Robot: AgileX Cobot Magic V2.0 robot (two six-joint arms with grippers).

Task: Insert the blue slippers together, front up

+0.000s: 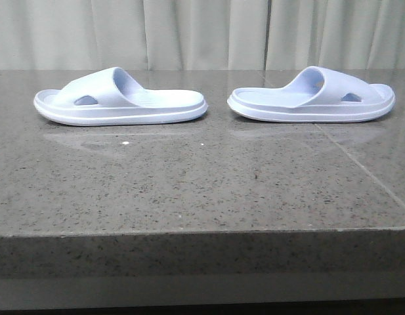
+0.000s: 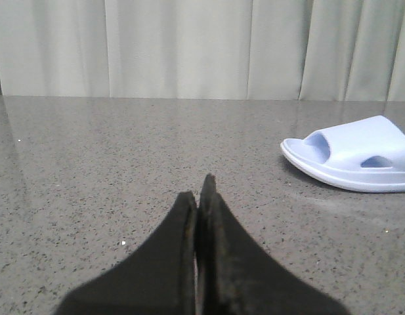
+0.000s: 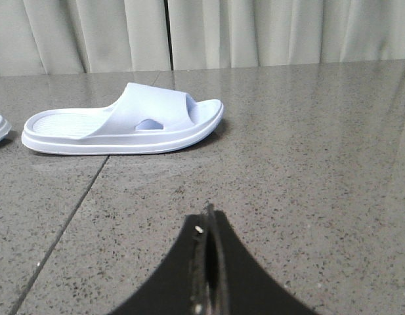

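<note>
front: both blue slippers [image 1: 120,98] [image 1: 312,96] apart; wrists only: left gripper [image 2: 201,190], right gripper [image 3: 208,220] clenched, empty

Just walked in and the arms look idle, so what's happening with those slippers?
Nothing is being handled yet. The two blue slippers, the left slipper and the right slipper, lie apart on the grey stone table, soles down, heels facing each other. The left pincer and right pincer are both shut, empty and short of the slippers. Fitting the pair together has not started.
</note>
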